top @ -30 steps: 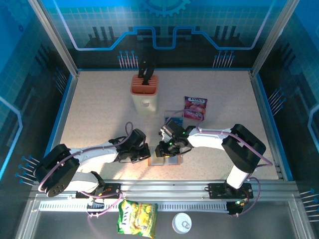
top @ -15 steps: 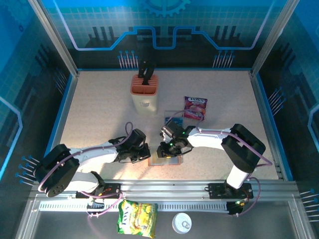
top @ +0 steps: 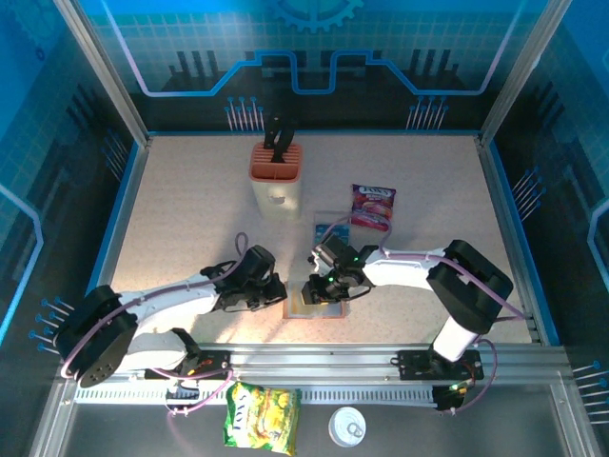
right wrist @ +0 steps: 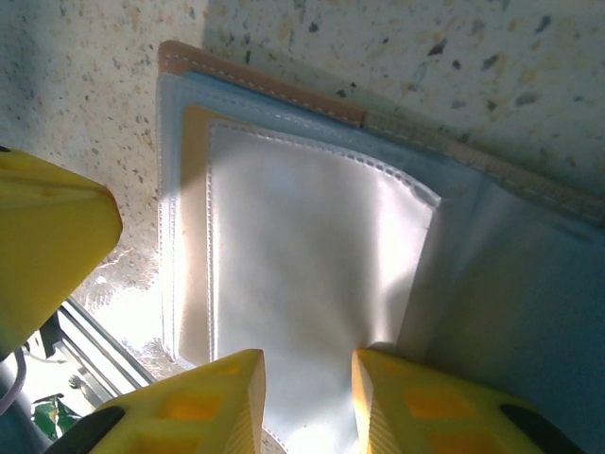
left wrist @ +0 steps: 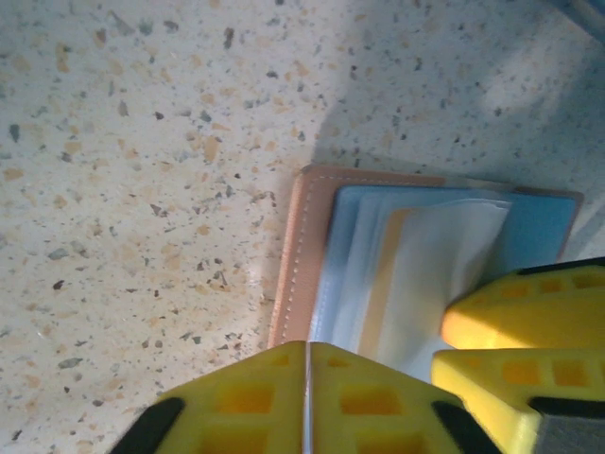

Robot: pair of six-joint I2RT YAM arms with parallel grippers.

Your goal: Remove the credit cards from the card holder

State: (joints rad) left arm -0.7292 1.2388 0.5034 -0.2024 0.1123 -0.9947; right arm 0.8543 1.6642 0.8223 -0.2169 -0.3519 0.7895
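Left tool (left wrist: 307, 367) pressed together, right tool (right wrist: 307, 371) ajar over card holder (right wrist: 312, 227); snack packet (top: 373, 206) beyond.

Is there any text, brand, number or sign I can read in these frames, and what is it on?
Purple packet: a logo, too blurred to read.
Yellow-green packet: a logo, too blurred to read.
Card holder: no print to be seen on its pockets or edge.
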